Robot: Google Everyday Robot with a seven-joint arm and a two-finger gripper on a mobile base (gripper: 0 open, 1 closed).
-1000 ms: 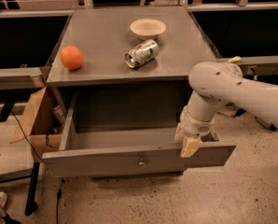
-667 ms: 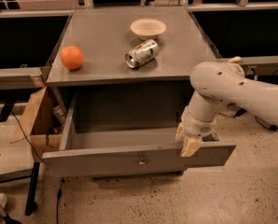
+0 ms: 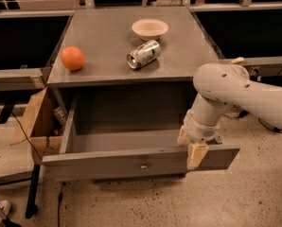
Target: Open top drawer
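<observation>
Nothing much has changed over the last second: the top drawer (image 3: 108, 162) stays pulled well out of the cabinet, its deep grey box open to view and seemingly bare. The gripper (image 3: 190, 148) remains at the front panel's top edge, right of the small round knob (image 3: 144, 166). Its jaws straddle that edge, one pad inside and one on the outer face, and are letting go of the panel. With no further travel showing, the opening looks essentially complete. What remains is probably to move away. An orange (image 3: 73, 58), a tipped soda can (image 3: 143, 54) and a bowl (image 3: 150, 28) sit undisturbed on the surface (image 3: 103, 37) above.
</observation>
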